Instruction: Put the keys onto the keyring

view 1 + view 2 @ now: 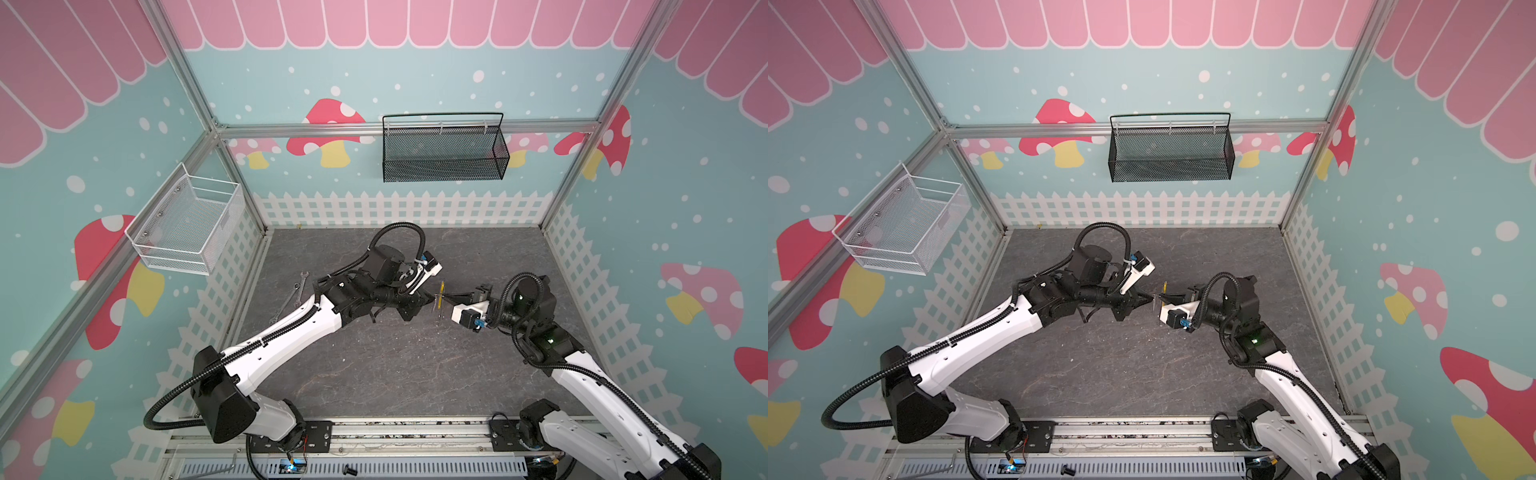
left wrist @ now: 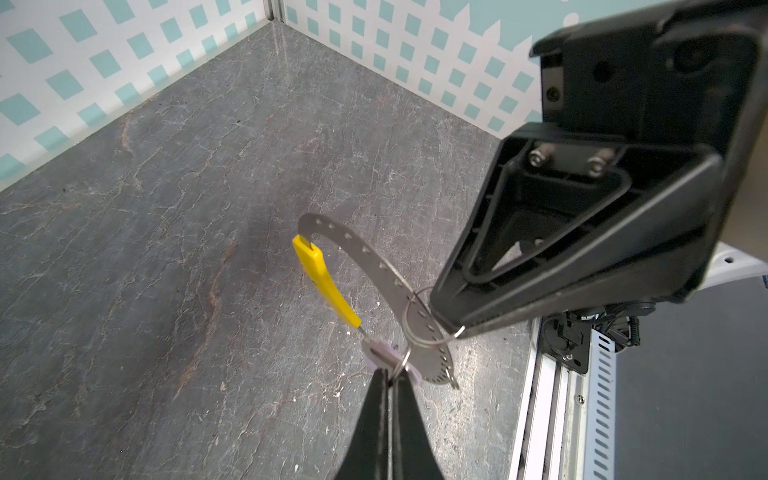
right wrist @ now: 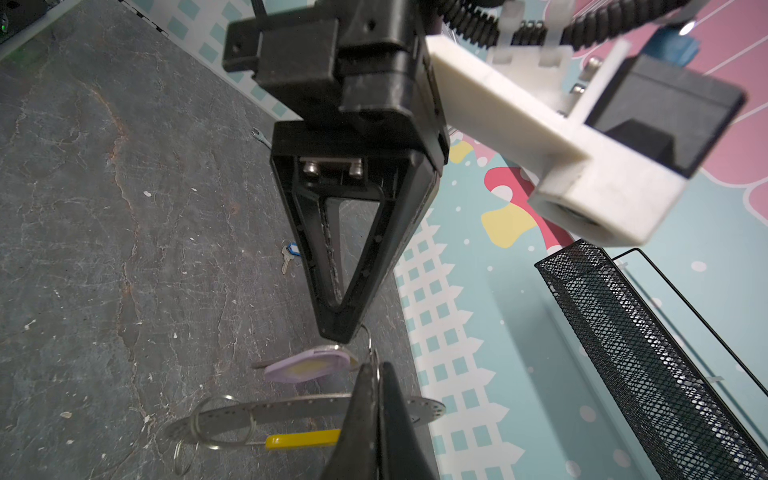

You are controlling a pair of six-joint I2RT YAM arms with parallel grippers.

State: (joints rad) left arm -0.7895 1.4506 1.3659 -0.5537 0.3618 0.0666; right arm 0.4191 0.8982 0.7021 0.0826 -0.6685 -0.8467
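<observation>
Left gripper is shut, tips pinched on lilac-tag key at its small ring; right gripper is closed on keyring, w/ yellow part away from its tips; both tips are brought nearly together; blue-tag key is seen on table below, nr. left gripper.

Both top views high overhead, looking down on the whole worktop, near-identical, wrist views close, facing each other across the keyring, which both share.
</observation>
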